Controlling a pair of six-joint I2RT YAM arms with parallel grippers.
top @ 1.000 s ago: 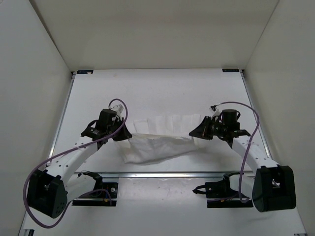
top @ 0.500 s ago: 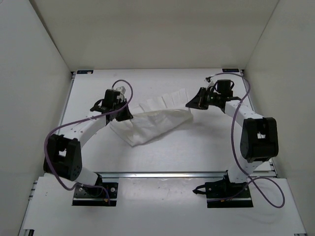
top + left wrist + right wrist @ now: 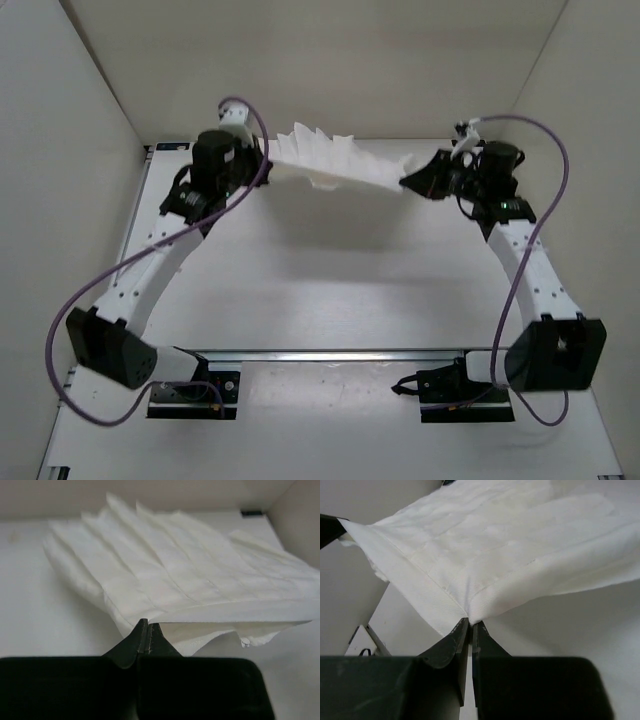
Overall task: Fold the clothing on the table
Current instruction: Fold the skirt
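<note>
Between the left gripper and the right gripper, each clamped on one end, the thin creased white fabric garment hangs stretched above the flat white table. The step in hand is probably spreading it out before a fold. Next, both arms should lower it together, keeping it taut.

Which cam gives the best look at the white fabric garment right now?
Top external: the thin white fabric garment shows whole, stretched from one grip to the other. Left wrist shows most of the creased fabric, running from the left fingers out of the picture; right wrist a wide stretch of it, with the corner held in the right fingers.
</note>
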